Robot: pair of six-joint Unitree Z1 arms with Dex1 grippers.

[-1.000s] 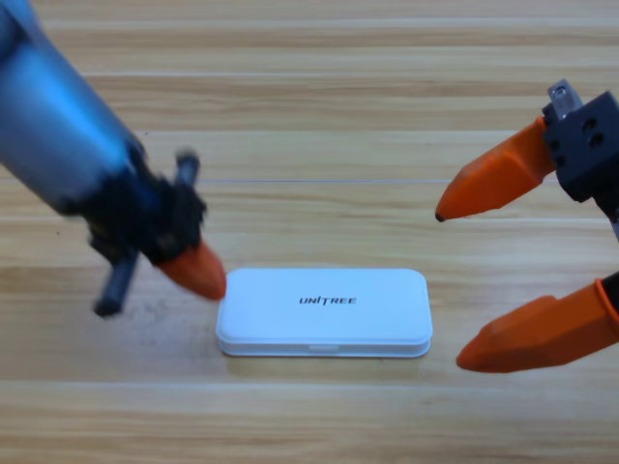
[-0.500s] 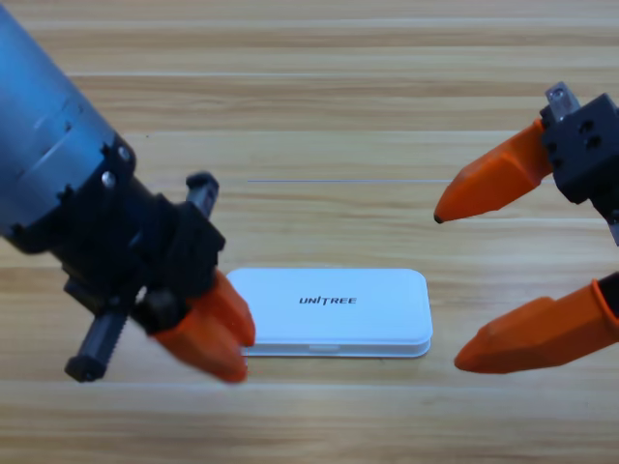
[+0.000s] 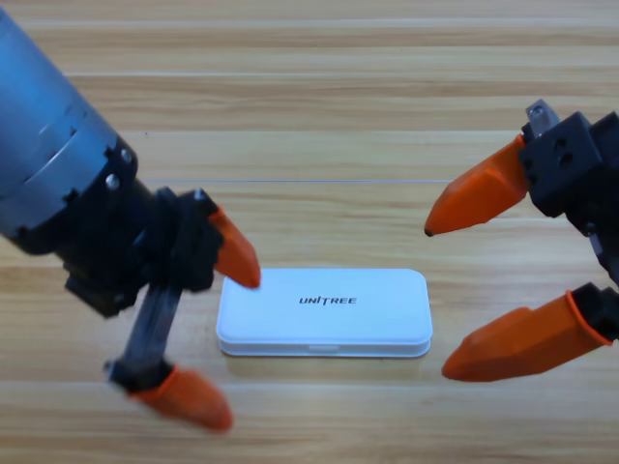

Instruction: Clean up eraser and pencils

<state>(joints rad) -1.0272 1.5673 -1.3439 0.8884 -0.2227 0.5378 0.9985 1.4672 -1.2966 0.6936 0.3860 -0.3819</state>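
A white UNITREE case (image 3: 324, 311) lies shut in the middle of the wooden table. The eraser and the pencils are out of view. My left gripper (image 3: 237, 348) is open just left of the case, its upper jaw over the case's top left corner and its lower jaw in front of the case's left end. My right gripper (image 3: 435, 300) is open just right of the case, with one jaw above the case's level and the other beside its front right corner. Neither gripper holds anything.
The wooden table (image 3: 319, 116) stretches behind the case. The left arm's grey body (image 3: 48, 164) fills the upper left of the view.
My left gripper has opened wide, one jaw swinging up to the case's corner and the other down. The right gripper has shifted slightly left toward the case.
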